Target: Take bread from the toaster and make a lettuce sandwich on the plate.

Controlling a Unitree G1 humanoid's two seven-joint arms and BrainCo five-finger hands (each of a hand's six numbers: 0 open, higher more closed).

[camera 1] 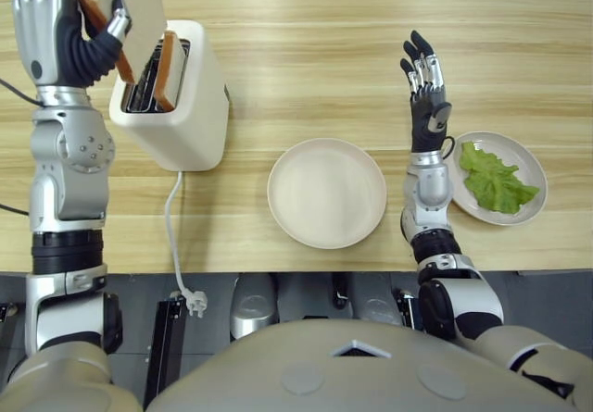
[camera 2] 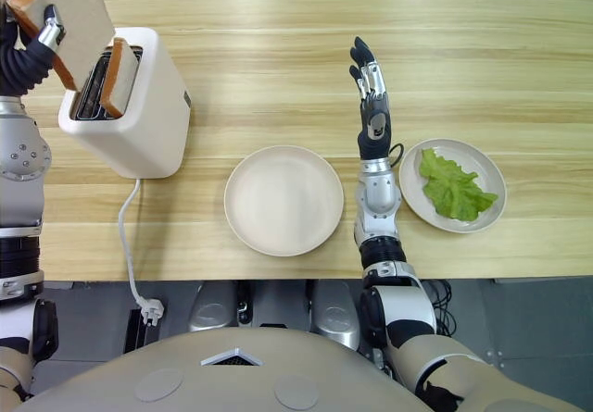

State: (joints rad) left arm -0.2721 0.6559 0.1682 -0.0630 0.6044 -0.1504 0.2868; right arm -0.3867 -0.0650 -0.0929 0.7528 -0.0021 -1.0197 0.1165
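Up at the far left, the left hand [camera 1: 56, 28] has its fingers clamped on a slice of bread [camera 1: 139, 9], holding it tilted just above the white toaster [camera 1: 181, 106]. A second slice [camera 1: 167, 69] stands in one toaster slot. The toaster's cord [camera 1: 171, 236] trails off the near edge of the wooden table [camera 1: 324, 60]. The right hand [camera 1: 426, 93] rests with its fingers straight and apart, holding nothing, between the bare plate [camera 1: 326, 193] and a smaller dish [camera 1: 523, 153] carrying the lettuce [camera 1: 493, 181].

white toaster [camera 1: 176, 106], green lettuce [camera 1: 496, 181], cream plate [camera 1: 326, 193], pale striped wood table [camera 1: 371, 42]
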